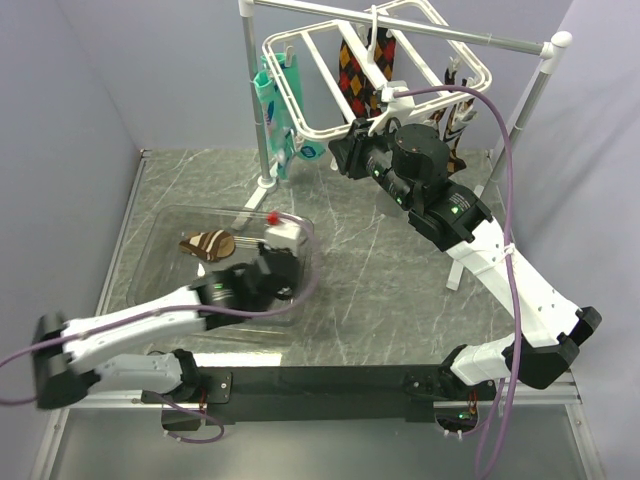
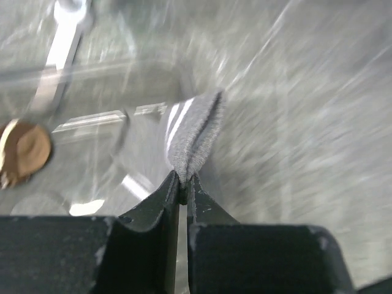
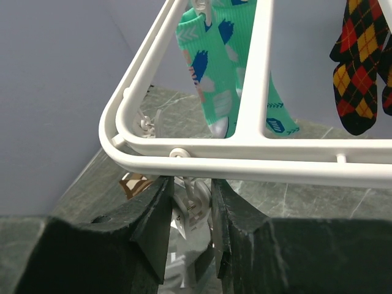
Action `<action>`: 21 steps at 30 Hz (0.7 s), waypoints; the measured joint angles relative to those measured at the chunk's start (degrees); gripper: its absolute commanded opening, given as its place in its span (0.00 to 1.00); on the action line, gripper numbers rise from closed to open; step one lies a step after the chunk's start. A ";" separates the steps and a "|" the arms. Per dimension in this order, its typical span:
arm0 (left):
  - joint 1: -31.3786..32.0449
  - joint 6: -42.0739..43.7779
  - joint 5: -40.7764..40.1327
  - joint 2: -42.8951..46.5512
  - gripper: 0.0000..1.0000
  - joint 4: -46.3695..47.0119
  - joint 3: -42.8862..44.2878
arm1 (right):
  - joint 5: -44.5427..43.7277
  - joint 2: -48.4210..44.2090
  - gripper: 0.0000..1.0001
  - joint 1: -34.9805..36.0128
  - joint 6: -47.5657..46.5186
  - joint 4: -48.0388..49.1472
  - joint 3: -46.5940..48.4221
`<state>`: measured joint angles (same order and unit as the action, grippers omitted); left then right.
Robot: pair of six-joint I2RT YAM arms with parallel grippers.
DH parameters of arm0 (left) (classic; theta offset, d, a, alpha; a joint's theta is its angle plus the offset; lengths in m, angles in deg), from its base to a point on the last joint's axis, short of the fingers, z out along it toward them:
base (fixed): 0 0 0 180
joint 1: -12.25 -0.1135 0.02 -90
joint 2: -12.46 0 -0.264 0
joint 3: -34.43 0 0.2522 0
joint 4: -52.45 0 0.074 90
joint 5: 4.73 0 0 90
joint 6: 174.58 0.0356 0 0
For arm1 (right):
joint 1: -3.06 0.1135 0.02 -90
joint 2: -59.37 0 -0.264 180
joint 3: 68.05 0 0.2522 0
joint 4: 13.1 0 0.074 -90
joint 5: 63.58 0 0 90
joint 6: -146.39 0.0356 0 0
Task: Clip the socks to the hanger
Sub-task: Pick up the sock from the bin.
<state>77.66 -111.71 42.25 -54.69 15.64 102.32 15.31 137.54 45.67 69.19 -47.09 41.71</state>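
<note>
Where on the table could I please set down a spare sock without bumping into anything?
The widest bare patch of table lies in the middle, between the clear bin and the right arm. It is crowded at the back under the hanger, and the left arm reaches over the bin.

arms (image 1: 520, 280): white shells, black joints | cables (image 1: 508, 200): purple | left gripper (image 2: 184, 182), right gripper (image 3: 189, 188): black

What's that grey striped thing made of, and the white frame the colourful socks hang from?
The grey sock looks like soft knitted fabric: matte, fuzzy along its folded edge. The hanger seems moulded plastic: smooth, faintly glossy white bars with rounded corners, though painted metal can't be excluded.
</note>
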 measured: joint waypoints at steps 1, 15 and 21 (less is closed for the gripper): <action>-1.11 0.94 2.03 3.61 0.01 1.90 -1.05 | 0.04 0.00 0.00 0.00 0.02 0.13 0.00; -10.40 7.98 15.76 9.38 0.01 8.96 4.26 | 1.55 0.00 0.00 0.00 0.85 4.42 -0.81; -12.13 6.12 17.35 5.14 0.01 10.36 12.96 | 1.27 0.11 0.00 0.00 1.49 6.69 -1.46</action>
<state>65.53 -105.59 59.60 -49.56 26.00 115.28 16.58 137.65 45.67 70.67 -40.40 40.25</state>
